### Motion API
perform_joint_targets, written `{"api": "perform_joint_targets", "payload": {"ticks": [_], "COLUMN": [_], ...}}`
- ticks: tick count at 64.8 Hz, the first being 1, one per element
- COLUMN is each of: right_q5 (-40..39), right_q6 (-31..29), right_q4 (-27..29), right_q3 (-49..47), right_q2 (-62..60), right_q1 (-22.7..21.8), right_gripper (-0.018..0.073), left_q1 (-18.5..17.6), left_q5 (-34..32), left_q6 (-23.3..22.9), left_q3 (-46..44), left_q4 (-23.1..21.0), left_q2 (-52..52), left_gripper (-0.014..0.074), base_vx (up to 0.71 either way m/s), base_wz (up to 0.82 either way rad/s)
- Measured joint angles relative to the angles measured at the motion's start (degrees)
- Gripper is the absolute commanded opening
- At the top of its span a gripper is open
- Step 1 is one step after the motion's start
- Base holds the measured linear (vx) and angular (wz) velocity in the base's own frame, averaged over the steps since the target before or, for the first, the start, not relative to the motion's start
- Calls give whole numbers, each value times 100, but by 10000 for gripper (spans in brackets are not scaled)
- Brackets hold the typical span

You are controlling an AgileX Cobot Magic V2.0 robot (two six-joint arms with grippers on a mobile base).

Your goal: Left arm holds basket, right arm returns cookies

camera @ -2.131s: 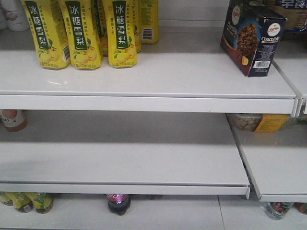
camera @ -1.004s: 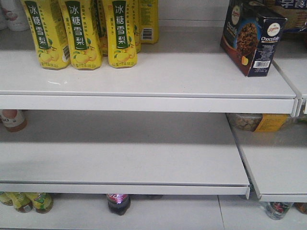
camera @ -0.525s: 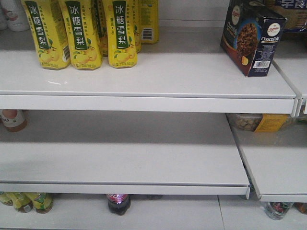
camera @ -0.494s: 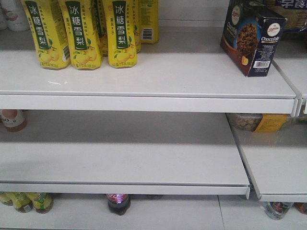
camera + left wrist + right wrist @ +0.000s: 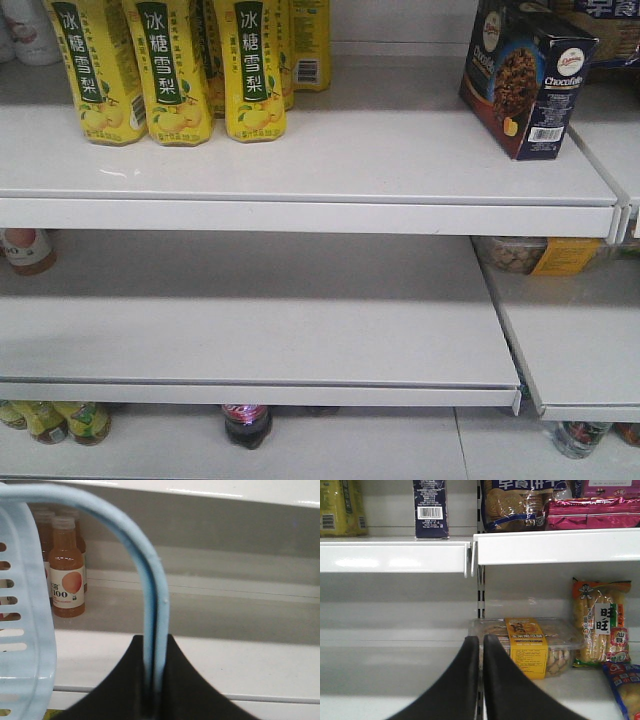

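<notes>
Front view: the cookies (image 5: 524, 82) are standing upright on the top shelf (image 5: 300, 160), at its right end near the front edge, well apart from the yellow bottles (image 5: 175, 65) on the left. No arm is showing in this view.

Left wrist view: the left gripper (image 5: 155, 690) is clamping the hoop handle (image 5: 145, 575) of the basket (image 5: 25, 630), jaws pressed onto the bar. The basket's slotted wall is hanging at the left, with juice bottles (image 5: 67, 575) on a lower shelf behind it.

Right wrist view: the right gripper (image 5: 481, 680) is carrying nothing, its jaws nearly together with only a thin gap between them. It is sitting below the top shelf, facing a clear nut tub (image 5: 527, 647); the cookies are visible above, barcode side facing out.

Judged step: the box appears already returned, so the placing seems done. The next move likely calls for drawing the right arm clear of the shelves without brushing the box, while the left arm is keeping the basket level.
</notes>
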Motion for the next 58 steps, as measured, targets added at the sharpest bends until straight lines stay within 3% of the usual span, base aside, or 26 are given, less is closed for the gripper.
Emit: {"api": "perform_joint_targets", "payload": {"ticks": [58], "right_q5": [0], "right_q6": [17], "right_q4": [0], "right_q3": [0], "right_q2": [0], "right_q1": [0], "right_gripper": [-10], "left_q1": [0], "left_q5": [0], "left_q6": [0], "left_q3": [0], "left_q4": [0], "left_q2": [0], "left_gripper": [-3], "base_vx": [0], "base_wz": [0]}}
